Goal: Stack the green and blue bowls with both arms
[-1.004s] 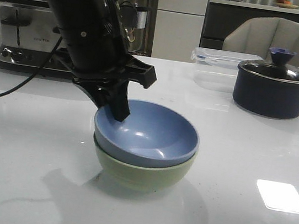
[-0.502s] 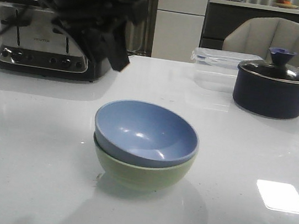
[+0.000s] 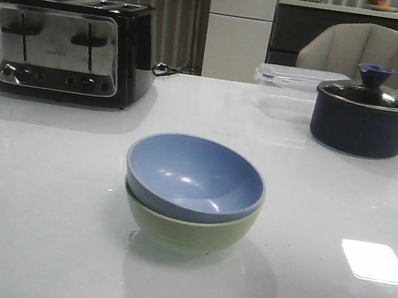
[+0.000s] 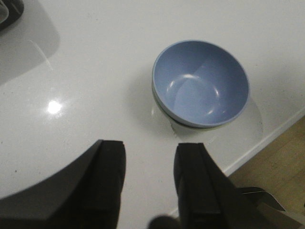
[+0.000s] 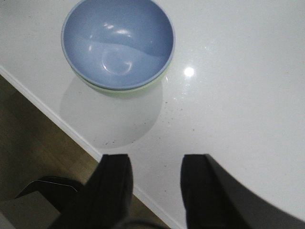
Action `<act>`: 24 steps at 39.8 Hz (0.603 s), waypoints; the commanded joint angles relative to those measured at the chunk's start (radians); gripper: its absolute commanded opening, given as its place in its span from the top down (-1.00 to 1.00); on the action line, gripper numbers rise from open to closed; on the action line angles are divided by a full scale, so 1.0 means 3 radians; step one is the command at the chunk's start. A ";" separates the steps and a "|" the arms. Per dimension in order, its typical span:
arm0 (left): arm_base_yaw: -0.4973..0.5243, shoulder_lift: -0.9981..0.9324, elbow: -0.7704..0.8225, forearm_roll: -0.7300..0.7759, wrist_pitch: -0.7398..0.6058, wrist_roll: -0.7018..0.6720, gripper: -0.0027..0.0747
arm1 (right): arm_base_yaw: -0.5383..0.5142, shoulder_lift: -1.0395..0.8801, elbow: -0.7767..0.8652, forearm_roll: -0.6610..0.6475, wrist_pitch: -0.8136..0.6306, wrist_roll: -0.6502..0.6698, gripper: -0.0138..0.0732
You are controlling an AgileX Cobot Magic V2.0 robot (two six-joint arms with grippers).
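Front view, table point(image 3: 47, 172): white top, wide and glossy; my stack sits near the middle, toward the near edge.
Toaster point(image 3: 69, 45): black and steel, back-left, well apart from the bowls. No part in the job.
Pot point(image 3: 365, 117): dark blue, glass lid on, back-right, clear plastic container point(image 3: 294, 81) just behind it. Also not mine to touch.
Green bowl point(image 3: 188, 229): upright on the table, bottom of the stack. Only a thin green sliver shows under the blue rim in both wrist views.
Blue bowl point(image 3: 195, 174): nested inside the green one, rim a bit above the green rim, looks slightly tilted toward the cam, tho that may just be the angle. Nothing inside it.
Left gripper point(image 4: 148, 186): fingers parted w/ a clear gap, holding nothing, up above the table and apart from the stack.
Right gripper point(image 5: 156, 188): same, fingers apart, empty, hanging over the table edge w/ the bowls beyond the tips.
Progress: I judge the stacking done, blue in green, both my hands off.
Left to do: nothing on the bowls as far as I can see; prob only parking the arms.
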 commanded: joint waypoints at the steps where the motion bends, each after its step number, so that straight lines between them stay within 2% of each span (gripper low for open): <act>1: -0.0023 -0.0396 0.0164 -0.0012 -0.0161 0.0007 0.08 | 0.0004 -0.0026 -0.0091 0.0010 -0.0194 -0.0032 -0.20; 13: -0.0023 -0.1384 0.0856 -0.0012 -0.0333 0.0007 0.08 | 0.0004 -0.0026 -0.0091 0.0013 -0.0194 -0.0032 -0.20; 24: -0.0023 -0.1592 0.1179 -0.0005 -0.0680 0.0007 0.08 | 0.0004 -0.0026 -0.0091 0.0013 -0.0194 -0.0032 -0.20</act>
